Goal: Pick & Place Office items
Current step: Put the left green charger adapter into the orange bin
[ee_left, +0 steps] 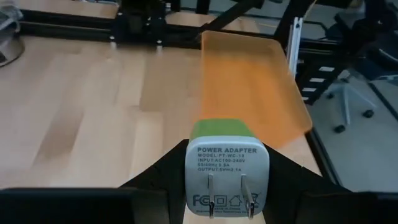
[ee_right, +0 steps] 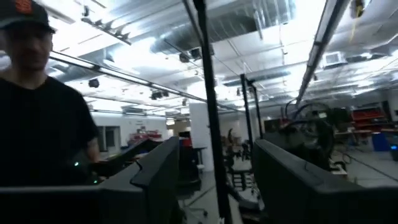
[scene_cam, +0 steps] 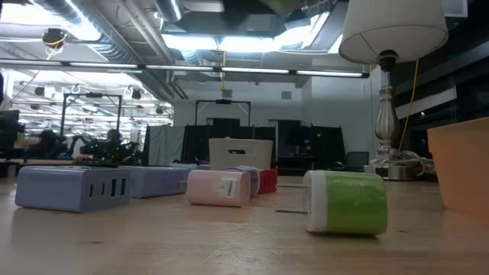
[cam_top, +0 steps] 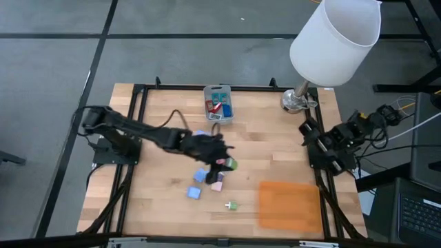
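1. Wooden table (cam_top: 165,200), black-framed, fills the middle of the high view; a white-shaded lamp (cam_top: 335,34) stands at its upper right corner.
2. Left gripper (cam_top: 222,162): centre of the high view, fingers pinching a green-and-white power adapter (ee_left: 227,171). In the left wrist view the adapter sits between the two dark fingers (ee_left: 155,183), prong face toward the camera, green end pointing away.
3. Governing relation: the adapter's long axis runs straight out from the gripper, and the orange bin (ee_left: 252,81) lies just beyond its green end in that view. In the high view the bin (cam_top: 289,205) is to the lower right of the gripper; the left arm is the nearer holder.
4. Loose items near the gripper: a pink block (cam_top: 217,185), two blue blocks (cam_top: 194,193), and a second green adapter (cam_top: 231,205) toward the lower centre.
5. Grey bin (cam_top: 218,103), upper centre, holds red and teal pieces.
6. Right gripper (cam_top: 308,131): moving at the right edge, fingers spread, holding nothing.
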